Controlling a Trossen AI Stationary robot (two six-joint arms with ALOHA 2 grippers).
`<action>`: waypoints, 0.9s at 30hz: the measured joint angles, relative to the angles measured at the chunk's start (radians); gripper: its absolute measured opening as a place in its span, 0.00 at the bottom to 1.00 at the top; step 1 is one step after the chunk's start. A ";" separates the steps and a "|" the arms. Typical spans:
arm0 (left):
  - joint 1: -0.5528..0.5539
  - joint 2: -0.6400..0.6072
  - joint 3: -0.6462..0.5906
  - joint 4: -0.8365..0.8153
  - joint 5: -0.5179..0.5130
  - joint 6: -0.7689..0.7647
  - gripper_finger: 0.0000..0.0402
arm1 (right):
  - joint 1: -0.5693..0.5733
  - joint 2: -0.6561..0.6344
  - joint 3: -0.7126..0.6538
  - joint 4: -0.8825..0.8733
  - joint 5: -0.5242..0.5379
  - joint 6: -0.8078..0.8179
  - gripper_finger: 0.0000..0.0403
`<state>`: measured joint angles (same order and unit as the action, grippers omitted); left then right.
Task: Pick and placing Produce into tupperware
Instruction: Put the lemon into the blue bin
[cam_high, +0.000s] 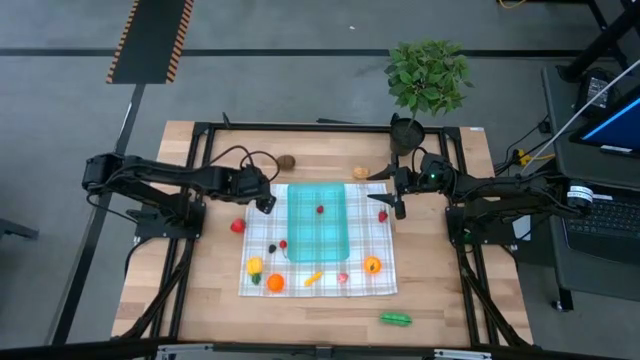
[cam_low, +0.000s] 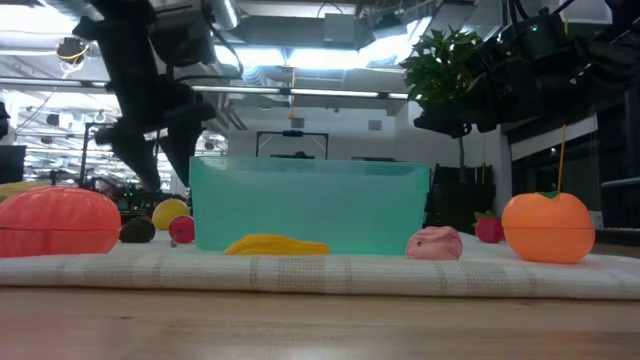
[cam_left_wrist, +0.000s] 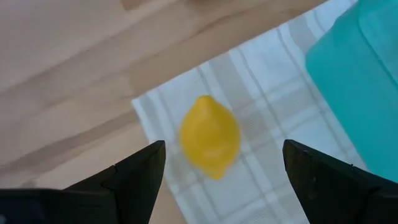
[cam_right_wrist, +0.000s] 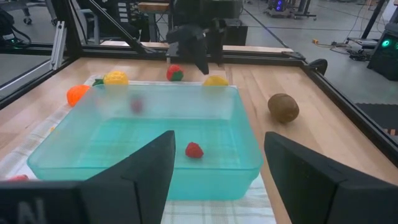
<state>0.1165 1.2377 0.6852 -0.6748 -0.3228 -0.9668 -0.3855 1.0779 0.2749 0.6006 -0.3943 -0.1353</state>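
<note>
tupperware (cam_high: 316, 222) holds red berry (cam_high: 320, 209); left gripper (cam_left_wrist: 221, 168) spread over lemon (cam_left_wrist: 209, 135).

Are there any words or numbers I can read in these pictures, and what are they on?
No words or numbers can be read anywhere.
The laptop screen beside the table glows blue, but anything on it is too small to read.
The teal container, the checked cloth and the toy fruits carry no labels.
</note>
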 joint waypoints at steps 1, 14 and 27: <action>0.000 0.000 -0.009 0.018 0.000 0.000 0.78 | 0.000 0.000 0.000 0.000 0.000 0.000 0.62; 0.000 0.007 -0.107 0.160 -0.001 0.000 0.78 | 0.000 0.000 0.000 0.000 0.000 -0.001 0.62; 0.003 0.137 -0.128 0.241 -0.004 0.000 0.78 | 0.000 0.000 0.000 0.001 0.000 -0.001 0.62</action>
<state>0.1192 1.3745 0.5575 -0.4339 -0.3267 -0.9665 -0.3855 1.0779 0.2746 0.6018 -0.3939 -0.1360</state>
